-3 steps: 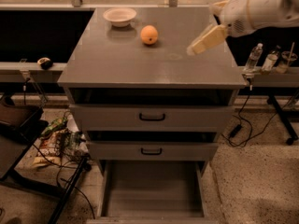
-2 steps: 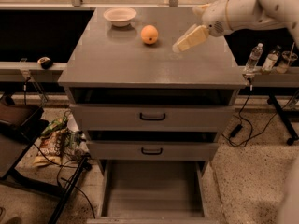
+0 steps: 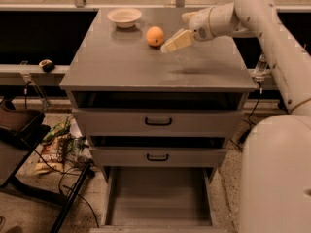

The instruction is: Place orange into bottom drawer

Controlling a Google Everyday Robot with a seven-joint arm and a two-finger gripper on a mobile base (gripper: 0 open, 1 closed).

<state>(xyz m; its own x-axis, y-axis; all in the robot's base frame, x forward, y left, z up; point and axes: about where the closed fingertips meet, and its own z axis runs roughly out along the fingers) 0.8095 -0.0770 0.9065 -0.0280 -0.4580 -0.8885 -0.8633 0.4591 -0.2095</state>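
Observation:
The orange sits on the grey cabinet top, towards the back, right of a cream bowl. My gripper hovers just right of the orange, close above the top, open and empty. One pale finger points at the orange and the other lies behind it. The bottom drawer is pulled out at the cabinet's foot, a shallow grey tray with nothing in it.
Two upper drawers with black handles are nearly shut. Cables and clutter lie on the floor to the left. My arm reaches in from the right, and my pale body fills the lower right.
My gripper has moved left across the cabinet top, from the right edge to right beside the orange. The orange and the bowl have not moved.

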